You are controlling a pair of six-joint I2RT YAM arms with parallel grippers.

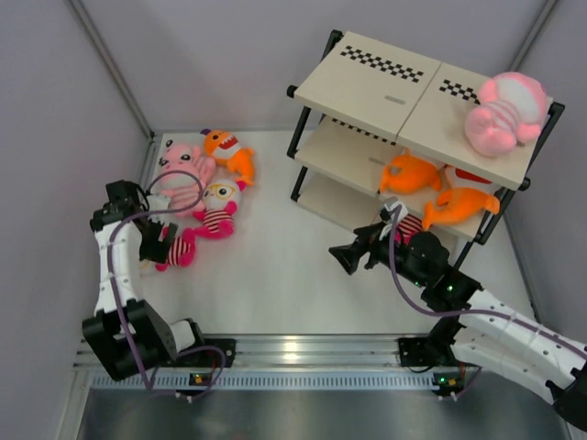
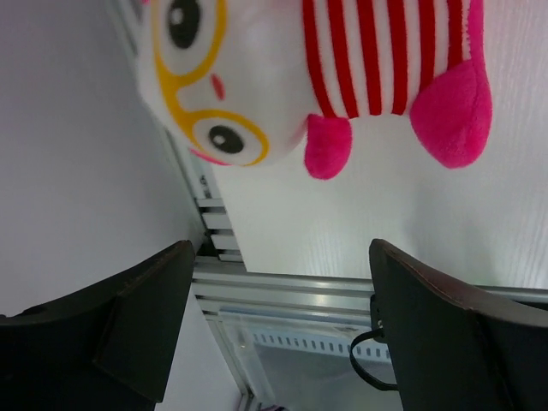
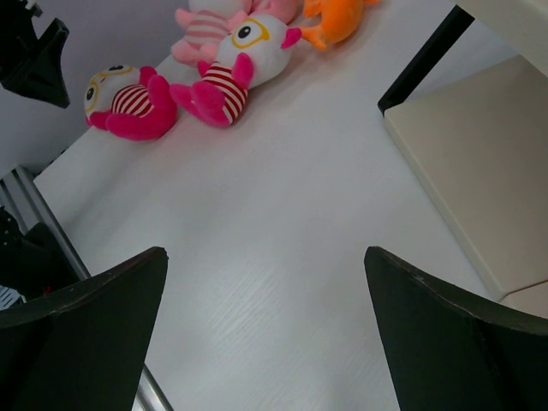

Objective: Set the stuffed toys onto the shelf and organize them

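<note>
Picking step: left gripper (image 2: pixel 281 253) hovering over magenta toy (image 2: pixel 342 60) near left edge of table (image 1: pixel 293 275), jaws spread; right gripper (image 3: pixel 265 253) gaping, empty, beside shelf (image 1: pixel 385 82). Next: lowering, clenching around toy.

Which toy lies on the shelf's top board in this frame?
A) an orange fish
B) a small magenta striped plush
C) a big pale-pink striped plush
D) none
C: the pale-pink striped plush lies at the right end of the shelf top board; the orange fish sit one tier lower.
</note>
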